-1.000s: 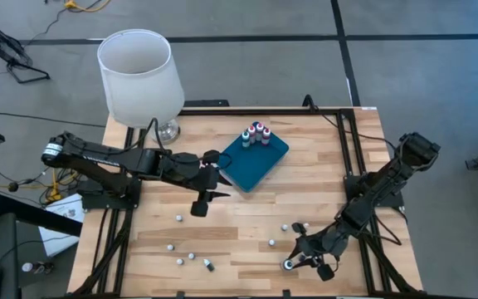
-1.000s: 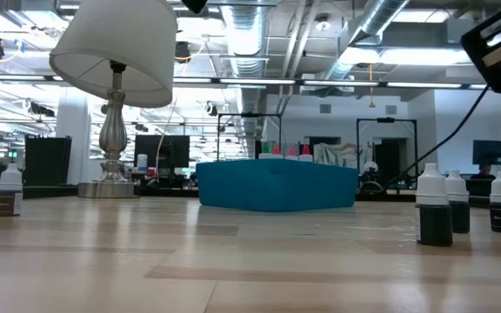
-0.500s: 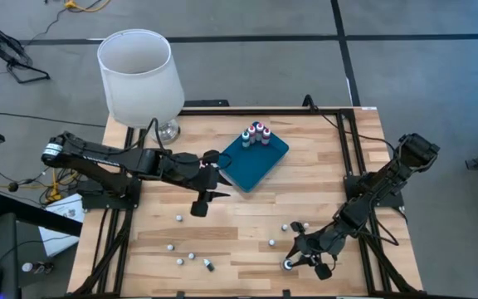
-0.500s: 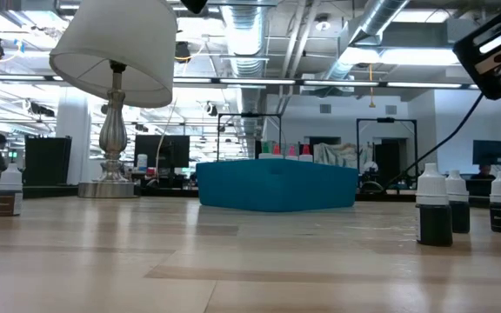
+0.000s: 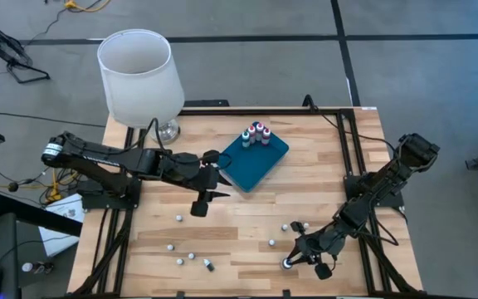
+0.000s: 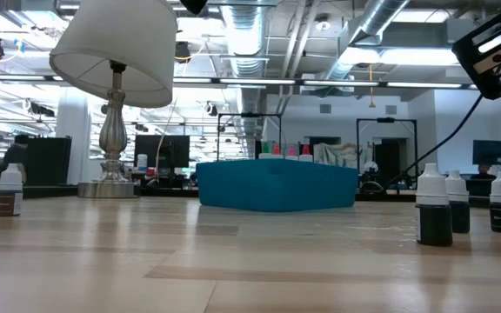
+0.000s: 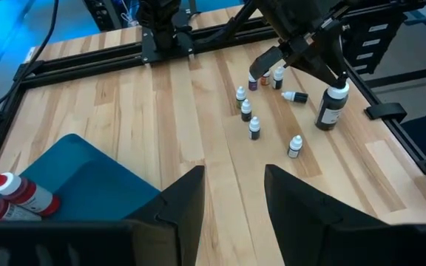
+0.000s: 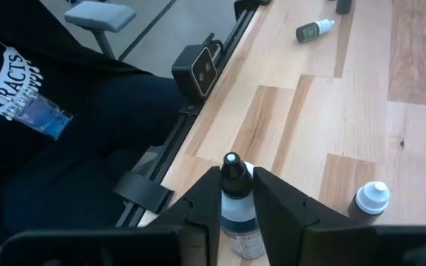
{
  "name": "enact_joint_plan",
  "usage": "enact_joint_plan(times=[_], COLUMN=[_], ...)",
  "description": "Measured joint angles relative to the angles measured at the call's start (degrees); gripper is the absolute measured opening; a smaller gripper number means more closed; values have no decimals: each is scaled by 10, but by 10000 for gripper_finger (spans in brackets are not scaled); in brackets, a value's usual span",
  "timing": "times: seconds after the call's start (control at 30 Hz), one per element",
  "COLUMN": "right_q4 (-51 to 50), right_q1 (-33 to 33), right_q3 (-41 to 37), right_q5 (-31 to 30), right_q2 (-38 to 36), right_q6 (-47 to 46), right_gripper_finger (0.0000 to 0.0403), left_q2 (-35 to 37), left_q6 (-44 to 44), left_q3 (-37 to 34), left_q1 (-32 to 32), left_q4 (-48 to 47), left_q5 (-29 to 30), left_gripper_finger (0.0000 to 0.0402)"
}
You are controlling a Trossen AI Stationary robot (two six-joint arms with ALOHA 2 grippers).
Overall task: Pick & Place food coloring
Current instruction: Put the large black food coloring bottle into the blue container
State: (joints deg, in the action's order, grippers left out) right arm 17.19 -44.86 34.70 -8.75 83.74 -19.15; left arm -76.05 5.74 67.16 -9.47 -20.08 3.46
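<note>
Teal tray [image 5: 255, 160] is sitting on the far half of the wooden table [image 5: 305, 174], carrying a small cluster of food coloring bottles [image 5: 257, 133] with red and green tops at its far corner. The remaining loose bottles [image 5: 185, 257] are standing scattered along the near edge of the table, one of them lying on its side. The right gripper [image 8: 235, 193] is reaching down at the near right edge of the table, its two fingers closing around a small upright bottle with a dark cap [image 8: 234, 199], one finger on each side of it. The left gripper [image 7: 231, 193] is hovering above the table just beside the near corner of the tray, its jaws standing apart with nothing between them. A lamp with a white shade [image 5: 138, 73] is standing at the far left corner
</note>
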Motion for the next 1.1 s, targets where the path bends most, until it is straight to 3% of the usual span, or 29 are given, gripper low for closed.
enact_joint_plan(times=[0.37, 1.1], right_q4=[0, 0], right_q1=[0, 0], right_q3=[0, 0], right_q5=[0, -2], right_q2=[-1, -1], right_q6=[12, 11], right_gripper_finger=[3, 5], left_q2=[0, 0], left_q6=[0, -10], left_q3=[0, 0], left_q1=[0, 0], left_q4=[0, -15], left_q5=[0, 4], left_gripper_finger=[135, 135])
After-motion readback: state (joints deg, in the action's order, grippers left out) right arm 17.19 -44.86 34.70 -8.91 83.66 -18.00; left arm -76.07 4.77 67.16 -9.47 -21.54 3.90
